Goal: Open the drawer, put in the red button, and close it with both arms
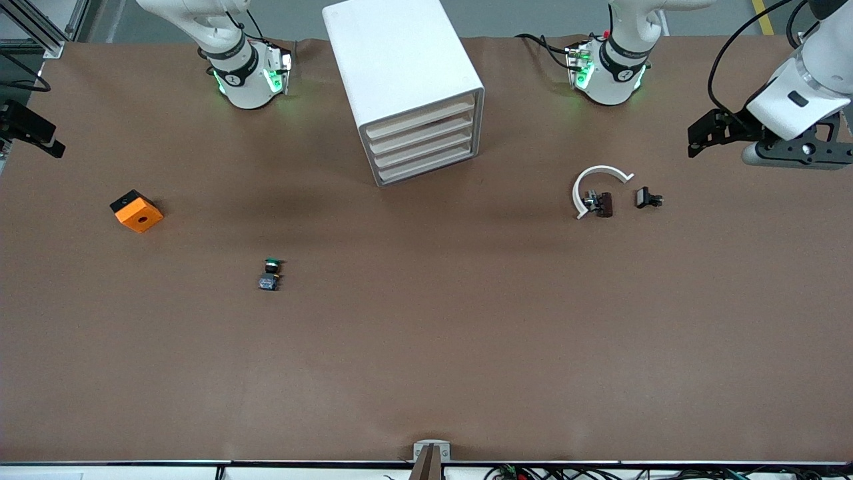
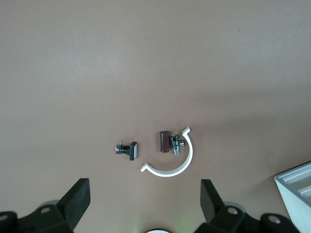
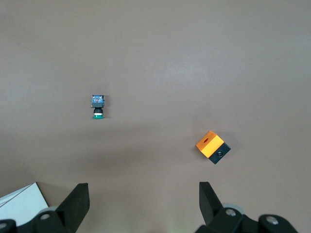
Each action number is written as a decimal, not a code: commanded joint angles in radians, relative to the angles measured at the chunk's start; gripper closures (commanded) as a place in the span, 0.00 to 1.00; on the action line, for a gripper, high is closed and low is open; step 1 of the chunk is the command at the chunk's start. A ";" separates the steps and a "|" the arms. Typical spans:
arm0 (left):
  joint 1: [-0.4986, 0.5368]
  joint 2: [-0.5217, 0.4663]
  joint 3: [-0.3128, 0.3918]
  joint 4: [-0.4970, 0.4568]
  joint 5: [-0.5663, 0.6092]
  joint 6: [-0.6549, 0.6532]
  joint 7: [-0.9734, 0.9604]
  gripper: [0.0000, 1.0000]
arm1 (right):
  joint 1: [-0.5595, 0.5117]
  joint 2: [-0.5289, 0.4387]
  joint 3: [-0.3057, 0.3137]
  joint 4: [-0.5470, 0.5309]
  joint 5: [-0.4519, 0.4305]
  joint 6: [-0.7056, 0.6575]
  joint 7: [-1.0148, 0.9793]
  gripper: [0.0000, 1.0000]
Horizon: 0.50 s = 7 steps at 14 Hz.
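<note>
Nothing done yet: top drawer (image 1: 421, 115) shut, left arm moving, right arm waiting, both with jaws wide open and empty.

So the step in hand is the opening. I see all four trays flush in the white cabinet (image 1: 400, 53), which sits skewed between the two bases. My left gripper (image 2: 146, 208) hangs over the left arm's end of the table. The red button (image 1: 604, 204), as best I can judge, is the dark reddish piece in the hollow of the white curved clip (image 1: 596, 169), though I can't confirm its cap. My right gripper (image 3: 143, 206) hovers at the other end, near the orange block (image 1: 136, 211) and green button (image 1: 270, 273). Next I'd need fingers on the top tray's lip, pulling along the cabinet's skewed line.
</note>
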 commanded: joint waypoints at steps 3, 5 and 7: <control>0.020 0.078 -0.022 0.153 -0.015 -0.032 -0.019 0.00 | 0.020 -0.019 -0.004 -0.010 -0.013 -0.003 -0.005 0.00; 0.017 0.096 -0.022 0.172 -0.015 -0.032 -0.067 0.00 | 0.019 -0.019 -0.004 -0.011 -0.013 -0.006 -0.005 0.00; 0.020 0.090 -0.022 0.170 -0.015 -0.069 -0.066 0.00 | 0.020 -0.019 -0.004 -0.011 -0.013 -0.007 -0.005 0.00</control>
